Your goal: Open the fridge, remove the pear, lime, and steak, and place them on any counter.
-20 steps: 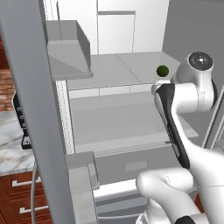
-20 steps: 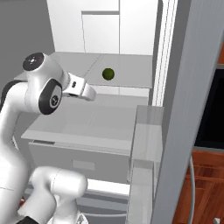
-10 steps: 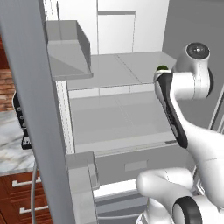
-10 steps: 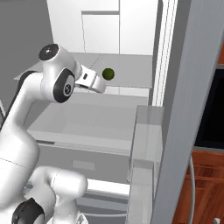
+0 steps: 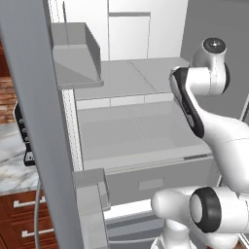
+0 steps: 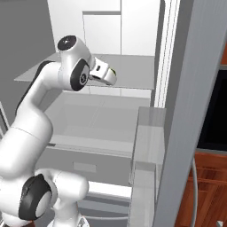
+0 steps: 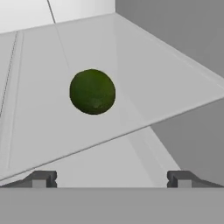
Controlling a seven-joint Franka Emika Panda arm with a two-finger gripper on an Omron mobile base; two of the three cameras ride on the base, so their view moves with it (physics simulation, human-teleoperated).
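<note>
Arm reached deeper into fridge (image 5: 146, 112), end effector (image 7: 111, 178) spread, facing lime (image 7: 92, 92)

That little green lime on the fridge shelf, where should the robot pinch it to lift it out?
Across its middle, one of the fingers on each side. The lime is a round ball sitting alone on the flat shelf, so its widest part likely holds best. Coming straight in from the front, where the open gripper already points, looks simplest.

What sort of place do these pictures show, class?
Most likely a rendered kitchen: an open fridge with white shelves, a lime on one, and a marble counter over wooden drawers.
</note>
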